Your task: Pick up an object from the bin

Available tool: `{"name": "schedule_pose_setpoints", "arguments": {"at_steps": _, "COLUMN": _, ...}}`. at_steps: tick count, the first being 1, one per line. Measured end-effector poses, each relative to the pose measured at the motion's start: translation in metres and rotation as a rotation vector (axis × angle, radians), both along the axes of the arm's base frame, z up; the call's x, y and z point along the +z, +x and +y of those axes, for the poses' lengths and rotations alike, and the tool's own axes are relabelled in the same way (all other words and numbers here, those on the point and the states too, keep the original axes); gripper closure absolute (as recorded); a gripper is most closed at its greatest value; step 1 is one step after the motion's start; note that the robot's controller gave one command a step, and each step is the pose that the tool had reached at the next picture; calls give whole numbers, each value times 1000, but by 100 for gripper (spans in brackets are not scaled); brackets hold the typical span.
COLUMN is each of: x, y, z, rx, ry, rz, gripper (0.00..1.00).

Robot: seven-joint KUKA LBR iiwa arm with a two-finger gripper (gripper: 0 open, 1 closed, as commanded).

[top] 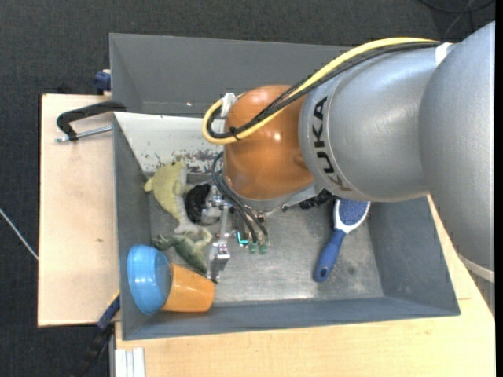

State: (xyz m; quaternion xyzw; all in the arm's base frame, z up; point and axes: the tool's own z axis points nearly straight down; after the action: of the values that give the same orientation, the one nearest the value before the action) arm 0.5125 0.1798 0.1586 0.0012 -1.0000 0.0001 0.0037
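One gripper (222, 250) sits low in the bin's (409, 289) 8 o'clock part, just beside a green toy (185, 246) at its 9 o'clock, with an orange cup (192, 290) at 7. You cannot tell whether it is apart or together.

grey arm (393, 116) entering from the right, wrist turned downward; orange wrist cover (263, 144) with yellow cable (369, 47) looped at its left; gripper (222, 246) hanging below, pointing down.
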Motion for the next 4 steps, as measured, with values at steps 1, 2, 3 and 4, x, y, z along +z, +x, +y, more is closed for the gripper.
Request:
{"name": "schedule_pose_setpoints", "arguments": {"at_steps": 1, "x": -39, "y": -1, "z": 11, "rx": 50, "ry": 1, "rz": -33, "gripper": 0}}
{"name": "schedule_pose_setpoints", "arguments": {"at_steps": 2, "x": -42, "y": -2, "z": 11, "rx": 50, "ry": 1, "rz": -29, "gripper": 0}}
{"name": "schedule_pose_setpoints", "arguments": {"at_steps": 3, "x": -24, "y": -4, "z": 27, "rx": 727, "ry": 5, "rz": -15, "gripper": 0}}
{"name": "schedule_pose_setpoints", "arguments": {"at_steps": 4, "x": 14, "y": -9, "z": 52, "rx": 956, "ry": 6, "rz": -16, "gripper": 0}}
